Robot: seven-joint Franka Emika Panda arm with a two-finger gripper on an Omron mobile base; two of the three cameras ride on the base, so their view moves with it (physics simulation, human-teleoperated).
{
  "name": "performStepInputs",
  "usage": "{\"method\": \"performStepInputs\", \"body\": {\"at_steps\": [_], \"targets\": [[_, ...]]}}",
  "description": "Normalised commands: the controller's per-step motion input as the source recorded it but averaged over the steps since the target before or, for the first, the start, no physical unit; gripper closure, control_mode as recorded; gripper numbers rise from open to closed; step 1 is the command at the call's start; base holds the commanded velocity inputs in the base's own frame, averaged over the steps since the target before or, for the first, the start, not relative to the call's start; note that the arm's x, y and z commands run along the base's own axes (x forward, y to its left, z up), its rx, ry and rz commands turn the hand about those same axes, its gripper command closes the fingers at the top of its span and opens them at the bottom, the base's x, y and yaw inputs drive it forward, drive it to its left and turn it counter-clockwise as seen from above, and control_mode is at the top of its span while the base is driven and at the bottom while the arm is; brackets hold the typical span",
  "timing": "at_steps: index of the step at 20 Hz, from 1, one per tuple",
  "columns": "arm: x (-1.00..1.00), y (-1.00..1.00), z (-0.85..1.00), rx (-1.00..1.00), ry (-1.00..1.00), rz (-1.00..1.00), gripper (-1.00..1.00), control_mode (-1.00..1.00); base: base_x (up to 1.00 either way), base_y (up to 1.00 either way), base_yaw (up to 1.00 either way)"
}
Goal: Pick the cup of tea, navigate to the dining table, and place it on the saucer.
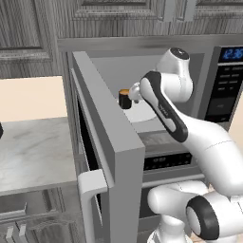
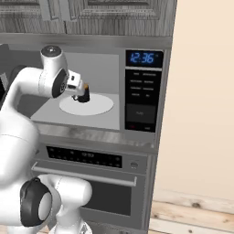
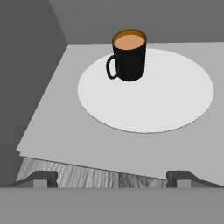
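Hand view gives me the cleanest look: the cup of tea (image 3: 128, 55) stands upright on the white round turntable (image 3: 166, 100) inside the microwave (image 3: 57, 109), toward the plate's far edge, handle pointing to the left of the picture, amber liquid up near the rim. My two fingertips (image 3: 38, 179) sit at the bottom corners of that picture, spread as wide as they go with nothing between them; the gripper (image 3: 111, 180) holds nothing and is well short of the cup, over the front lip of the cavity.

The left base view tells me something the hand camera cannot: the microwave door (image 1: 107, 142) is swung wide open toward the camera, its white handle (image 1: 90, 190) low in front, and a pale marbled counter (image 1: 33, 152) lies to the left of it. There the cup (image 1: 124, 99) is almost wholly in view, its orange top and black body showing beside the arm's wrist, and the fingers themselves are covered by the forearm.

The right base view adds the control panel (image 2: 143, 98) with its blue clock display (image 2: 144, 57), and the oven (image 2: 96, 183) underneath. The cup (image 2: 83, 94) shows on the turntable just beside the white hand, but it is small and I cannot make out the jaws from this side.
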Motion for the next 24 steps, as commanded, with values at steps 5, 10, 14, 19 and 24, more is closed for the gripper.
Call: {"method": "performStepInputs", "body": {"at_steps": [5, 10, 14, 19, 24], "targets": [[0.0, 0.12, -0.46, 0.01, -0.09, -0.16, -1.0, -1.0, 0.0, 0.0, 0.0], [0.09, 0.16, -0.28, 0.0, -0.03, -0.24, -1.0, -1.0, 0.0, 0.0, 0.0], [0.46, 0.1, -0.01, 0.0, 0.0, -0.25, -1.0, -1.0, 0.0, 0.0, 0.0], [0.47, 0.0, 0.0, 0.0, 0.01, -0.09, -1.0, -1.0, 0.0, 0.0, 0.0], [0.56, 0.0, 0.0, 0.0, 0.07, 0.0, -1.0, -1.0, 0.0, 0.0, 0.0]]}}
